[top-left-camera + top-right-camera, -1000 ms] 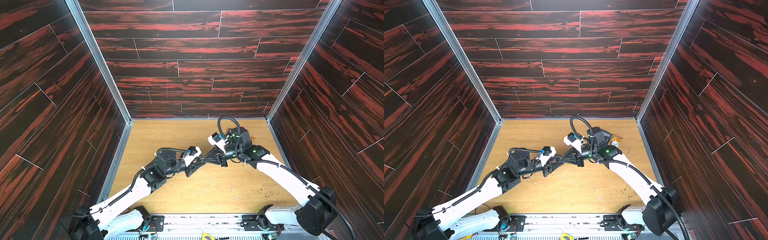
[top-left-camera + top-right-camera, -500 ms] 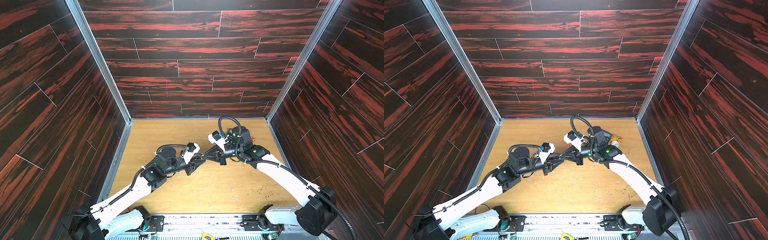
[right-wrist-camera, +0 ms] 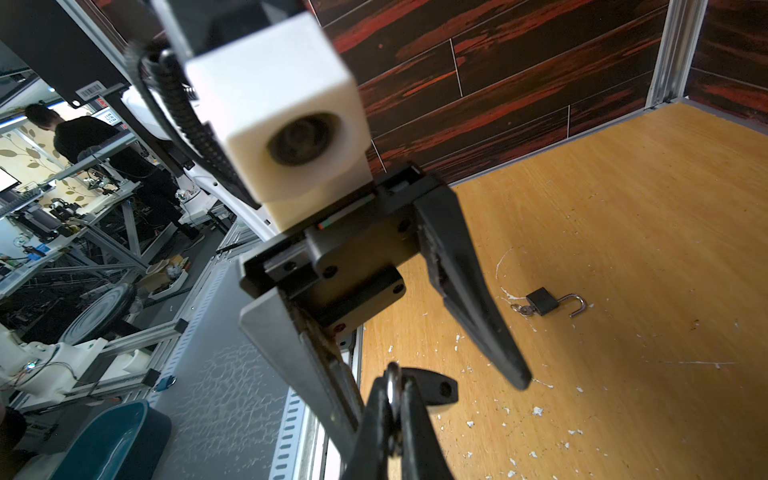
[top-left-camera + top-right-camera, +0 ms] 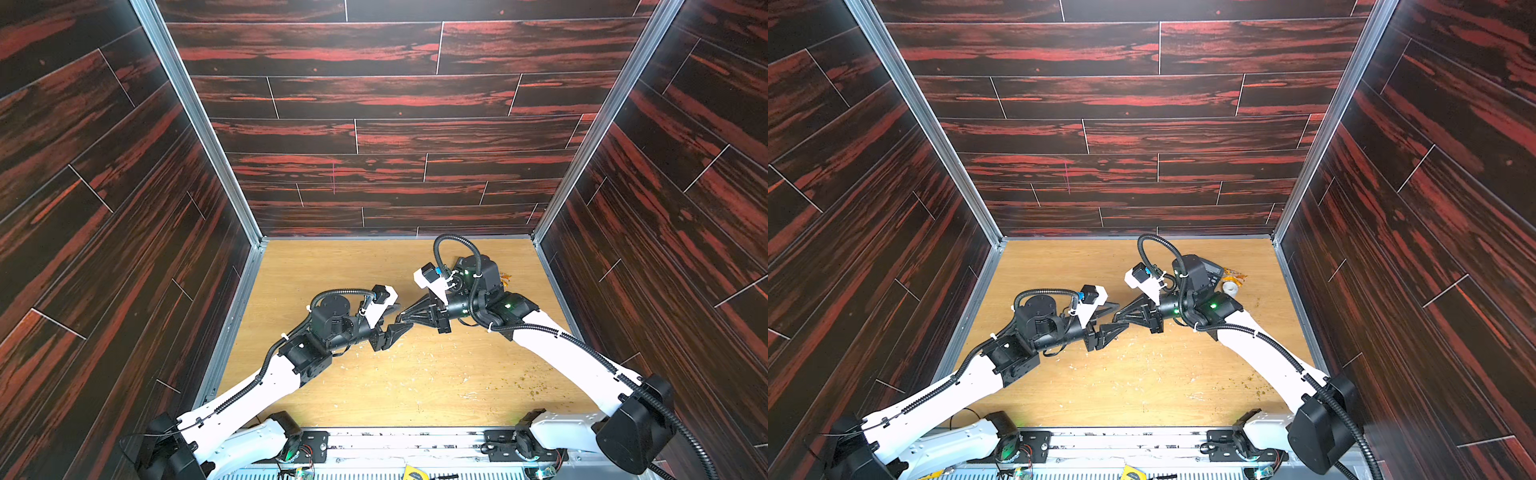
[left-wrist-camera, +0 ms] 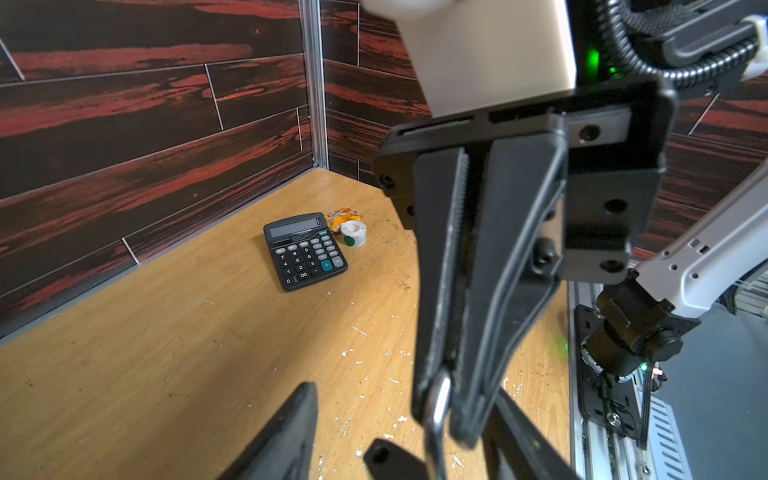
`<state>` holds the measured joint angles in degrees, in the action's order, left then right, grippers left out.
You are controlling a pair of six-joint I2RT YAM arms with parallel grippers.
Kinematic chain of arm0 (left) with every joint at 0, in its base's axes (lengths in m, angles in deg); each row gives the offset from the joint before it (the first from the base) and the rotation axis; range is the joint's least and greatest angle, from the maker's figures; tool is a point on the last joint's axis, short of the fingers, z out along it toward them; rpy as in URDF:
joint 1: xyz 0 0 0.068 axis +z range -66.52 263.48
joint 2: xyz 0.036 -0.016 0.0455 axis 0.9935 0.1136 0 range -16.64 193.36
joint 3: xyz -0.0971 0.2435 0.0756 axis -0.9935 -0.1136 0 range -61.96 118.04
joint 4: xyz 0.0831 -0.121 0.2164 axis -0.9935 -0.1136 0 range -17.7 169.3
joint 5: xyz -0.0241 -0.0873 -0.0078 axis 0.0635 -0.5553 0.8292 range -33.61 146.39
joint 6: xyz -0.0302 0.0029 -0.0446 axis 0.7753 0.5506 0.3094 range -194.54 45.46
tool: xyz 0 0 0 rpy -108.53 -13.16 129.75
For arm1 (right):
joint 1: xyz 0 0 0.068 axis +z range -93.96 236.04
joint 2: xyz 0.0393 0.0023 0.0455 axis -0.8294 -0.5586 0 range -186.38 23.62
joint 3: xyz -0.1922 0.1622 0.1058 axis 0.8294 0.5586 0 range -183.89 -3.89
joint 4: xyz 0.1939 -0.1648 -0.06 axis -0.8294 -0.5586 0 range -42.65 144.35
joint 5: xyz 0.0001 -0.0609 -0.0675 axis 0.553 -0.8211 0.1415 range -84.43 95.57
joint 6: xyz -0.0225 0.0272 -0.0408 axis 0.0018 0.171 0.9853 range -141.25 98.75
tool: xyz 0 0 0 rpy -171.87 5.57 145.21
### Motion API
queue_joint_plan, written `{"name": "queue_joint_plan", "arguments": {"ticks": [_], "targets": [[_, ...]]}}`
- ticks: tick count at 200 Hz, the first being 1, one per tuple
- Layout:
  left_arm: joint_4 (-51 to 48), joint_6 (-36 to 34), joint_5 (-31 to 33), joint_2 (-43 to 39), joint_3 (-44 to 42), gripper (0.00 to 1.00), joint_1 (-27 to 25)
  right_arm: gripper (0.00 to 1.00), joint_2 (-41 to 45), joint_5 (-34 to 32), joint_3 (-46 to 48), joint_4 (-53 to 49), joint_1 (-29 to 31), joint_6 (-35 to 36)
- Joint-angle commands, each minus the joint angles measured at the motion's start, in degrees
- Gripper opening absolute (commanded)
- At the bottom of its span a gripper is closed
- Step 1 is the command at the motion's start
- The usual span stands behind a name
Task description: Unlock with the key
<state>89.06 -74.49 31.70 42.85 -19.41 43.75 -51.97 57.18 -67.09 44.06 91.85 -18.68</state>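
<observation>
- Tan wood-grain tabletop (image 4: pixel 415 386), both top views; left gripper (image 4: pixel 1122 316) and right gripper (image 4: pixel 402 319) meet tip to tip near the table's middle
  - left jaws spread, one finger on either side of the right gripper's tip
  - right jaws pressed together; what they pinch is too small to tell from here
  - black desk calculator (image 4: pixel 1210 268) partly behind the right arm, toward the far right corner; white sticker roll (image 4: pixel 1229 286) and orange crumpled wrapper (image 4: pixel 1234 274) just beside it
- Left wrist view; right gripper seen head-on, close up
  - its jaws are closed on a silver metal ring (image 5: pixel 438 405) at the very tips; the ring's lower part runs off the frame edge
  - left fingers (image 5: pixel 291 432) stand apart on either side of it
  - calculator lies flat, keys up; sticker roll just beside its corner, wrapper touching the roll
- Right wrist view; ring held edge-on between the right fingers
  - left gripper faces the camera, jaws wide
  - small black padlock (image 3: pixel 540 300) lies flat on the tabletop beyond, apart from both grippers
  - curved silver shackle (image 3: pixel 575 303) swung open, free at one end
  - small silver key (image 3: pixel 521 309) at the body's end opposite the shackle; cannot tell whether it is seated
  - white flecks (image 3: pixel 538 411) scattered over the wood
</observation>
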Motion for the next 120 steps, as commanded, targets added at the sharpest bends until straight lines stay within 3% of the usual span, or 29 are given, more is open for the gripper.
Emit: {"name": "queue_joint_plan", "arguments": {"ticks": [1,46,120], "targets": [[0.9,0.3,-0.9,-2.4,-1.6,0.71,1.1,0.00,2.6,1.3,0.4,-0.7,0.4,0.9],[1.9,4.4,-6.8,-6.5,-3.7,0.89,2.6,0.00,2.3,0.4,-0.3,-0.4,0.5,0.2],[5.1,10.1,-9.6,-3.6,-5.2,0.89,4.6,0.00,4.1,0.1,0.2,1.3,0.4,2.0]]}}
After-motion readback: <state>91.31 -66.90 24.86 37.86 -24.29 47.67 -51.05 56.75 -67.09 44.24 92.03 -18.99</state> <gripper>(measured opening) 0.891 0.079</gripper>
